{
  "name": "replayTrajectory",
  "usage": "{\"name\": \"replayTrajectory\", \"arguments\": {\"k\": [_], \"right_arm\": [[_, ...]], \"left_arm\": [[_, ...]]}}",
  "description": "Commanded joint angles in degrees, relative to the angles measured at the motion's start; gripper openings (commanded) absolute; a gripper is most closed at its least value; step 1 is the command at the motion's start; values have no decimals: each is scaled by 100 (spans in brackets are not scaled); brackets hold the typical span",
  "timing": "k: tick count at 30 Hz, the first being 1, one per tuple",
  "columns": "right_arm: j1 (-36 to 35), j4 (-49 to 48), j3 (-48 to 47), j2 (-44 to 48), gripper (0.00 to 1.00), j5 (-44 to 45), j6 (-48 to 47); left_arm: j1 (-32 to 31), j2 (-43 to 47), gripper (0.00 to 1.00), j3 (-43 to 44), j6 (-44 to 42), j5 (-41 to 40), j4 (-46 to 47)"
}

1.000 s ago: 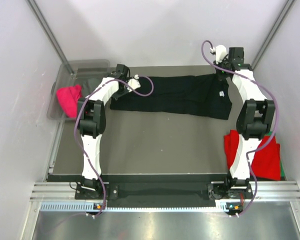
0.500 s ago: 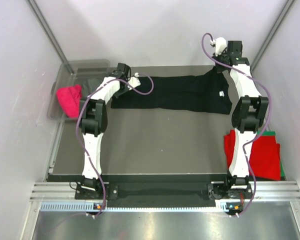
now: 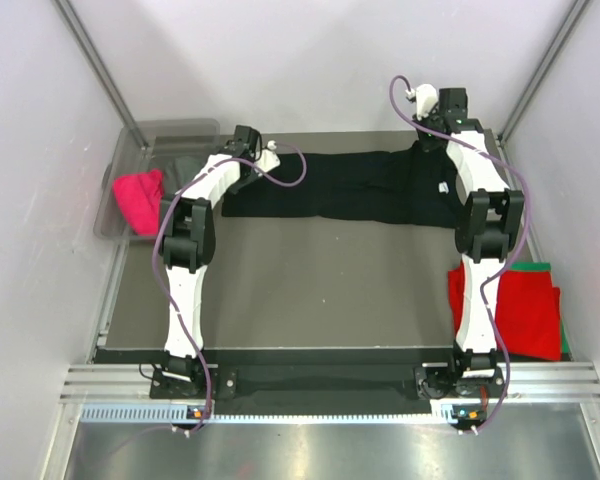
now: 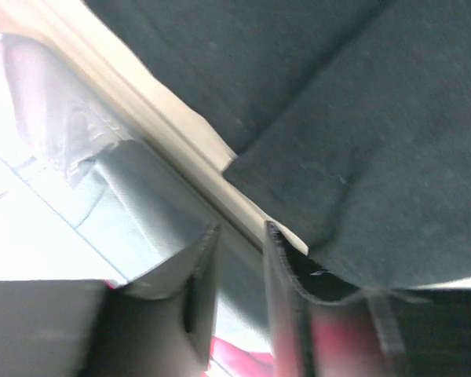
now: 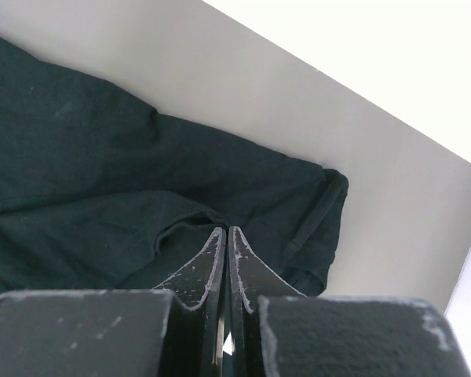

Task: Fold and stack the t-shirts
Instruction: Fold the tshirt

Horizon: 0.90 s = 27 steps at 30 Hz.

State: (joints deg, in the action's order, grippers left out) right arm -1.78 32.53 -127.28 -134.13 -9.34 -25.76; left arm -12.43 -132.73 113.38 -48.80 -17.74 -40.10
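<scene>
Black t-shirt point(image 3: 350, 188): it lies stretched in a long band across the 12 o'clock side of the surface point(image 3: 320, 290), running from 10 to 2 o'clock. It looks folded lengthwise and pulled flat for the next fold.
Right gripper point(image 5: 226, 230): it sits at the shirt's 2 o'clock corner with its jaws pressed together. They appear to pinch a ridge of black cloth that rises to the tips, probably to keep that end taut.
Left gripper point(image 4: 242, 228): it sits at the shirt's 10 o'clock end with its jaws a narrow gap apart. No cloth lies between them; the shirt's edge is just beside one finger.
Red t-shirts point(image 3: 525, 310): they lie folded at 4 o'clock by the right arm, on top of a green t-shirt point(image 3: 535, 266). This is likely the stack.
Pink t-shirt point(image 3: 138, 195): it sits bunched in the plastic tub point(image 3: 175, 128) at 10 o'clock and is not yet folded.
Step in hand: judging by the grips, the arms are letting go after laying the black shirt out.
</scene>
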Motion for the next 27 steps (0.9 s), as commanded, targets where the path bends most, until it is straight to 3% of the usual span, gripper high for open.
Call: {"name": "replayTrajectory", "arguments": {"k": [1,4,10,22,23,24,25,26,27], "right_arm": [[-68,-195,-341,18,0,90,53],[-94,-195,-350,35,0,161,53],[-77,-282,-130,185,0,301,27],[11,-388,-165,1,0,565,1],[20,-406,-156,0,2,565,1],[20,-414,-148,44,17,652,44],[29,-441,-113,97,17,714,105],[20,-519,27,175,28,776,228],[37,-581,150,289,31,828,290]], "left_arm": [[-40,308,38,61,369,24,616],[-189,798,43,-376,616,252,1073],[-445,1328,43,-1598,844,429,1356],[-383,757,42,-1794,1153,438,1364],[-366,748,41,-1802,1153,446,1364],[-375,731,41,-1811,1179,464,1364],[-366,731,41,-1828,1188,473,1364],[-357,731,41,-1829,1214,473,1373],[-366,722,41,-1829,1223,464,1373]]}}
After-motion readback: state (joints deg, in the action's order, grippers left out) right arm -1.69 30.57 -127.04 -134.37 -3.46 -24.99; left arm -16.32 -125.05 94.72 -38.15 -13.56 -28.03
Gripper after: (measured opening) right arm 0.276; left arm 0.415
